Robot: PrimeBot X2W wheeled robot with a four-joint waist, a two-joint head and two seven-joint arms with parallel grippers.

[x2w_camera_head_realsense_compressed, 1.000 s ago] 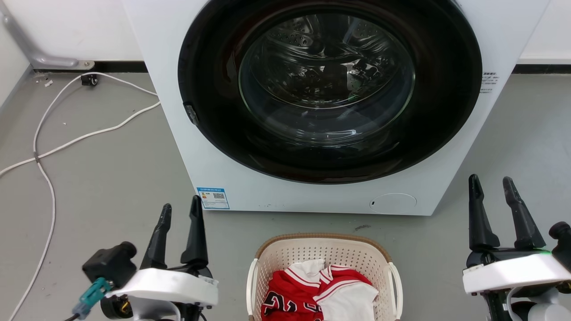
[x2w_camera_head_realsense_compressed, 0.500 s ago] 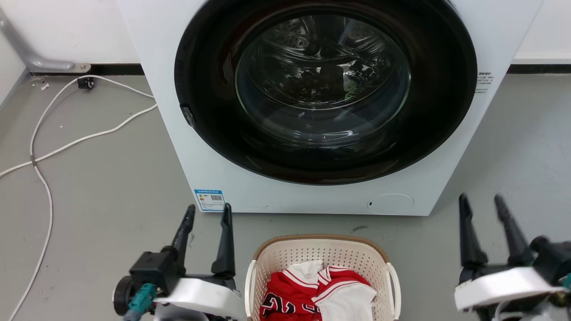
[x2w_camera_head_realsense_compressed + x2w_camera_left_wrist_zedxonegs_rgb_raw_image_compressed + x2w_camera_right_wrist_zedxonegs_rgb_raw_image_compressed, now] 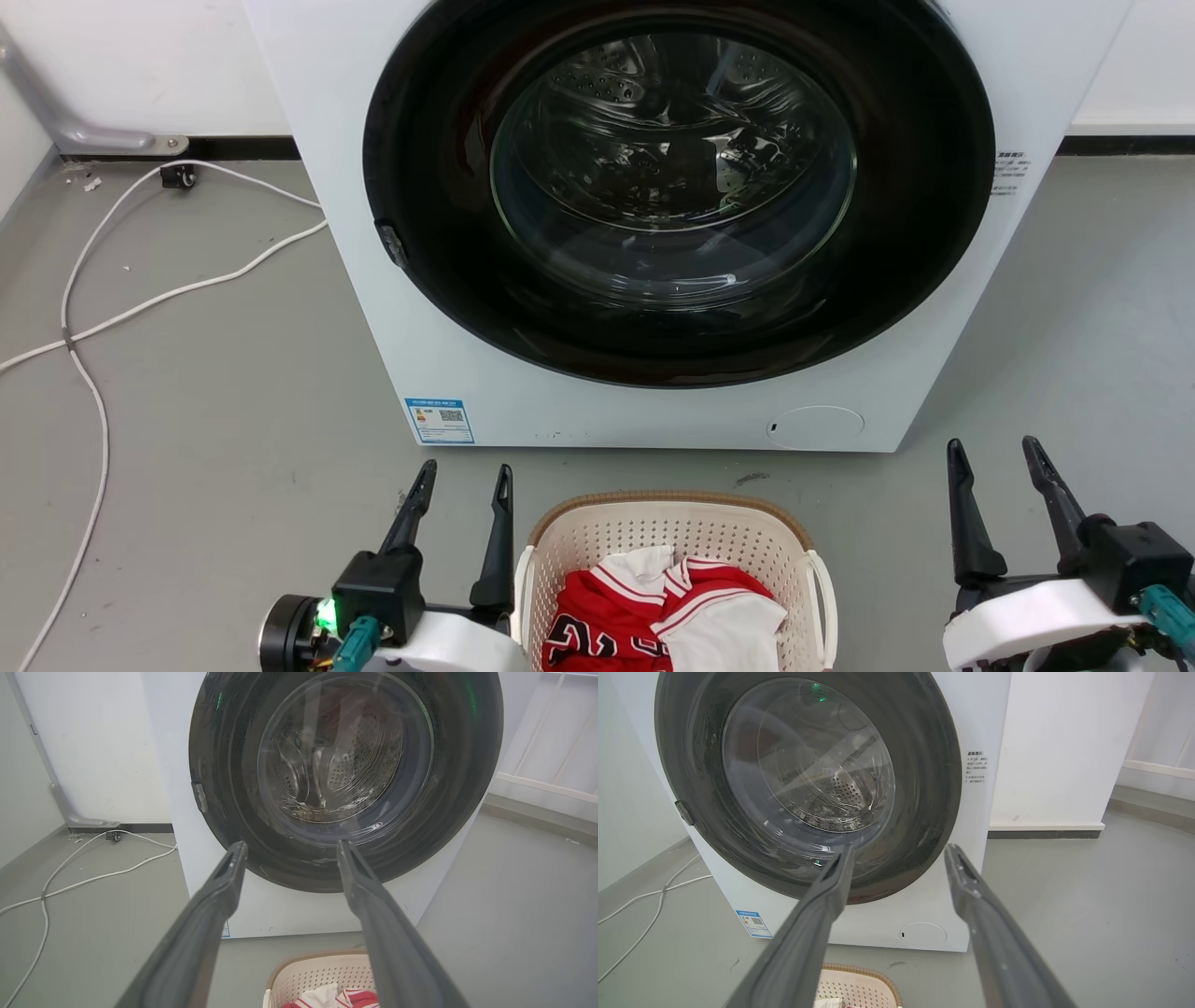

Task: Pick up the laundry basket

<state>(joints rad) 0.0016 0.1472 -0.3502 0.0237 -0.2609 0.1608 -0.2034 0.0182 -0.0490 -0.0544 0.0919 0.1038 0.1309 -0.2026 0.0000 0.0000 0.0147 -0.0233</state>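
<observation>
laundry basket [image 3: 672, 525] sits between the open left hand [image 3: 467, 467] and open right hand [image 3: 992, 442]

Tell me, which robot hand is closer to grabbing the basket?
Left, I think. The left gripper is open right beside the laundry basket; the right gripper, also open, has bare floor between it and the basket.

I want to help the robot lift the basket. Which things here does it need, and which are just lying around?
For the job:
laundry basket
left gripper, open
right gripper, open

Just lying about:
washing machine
white cable on the floor
red and white clothes inside the basket
</observation>
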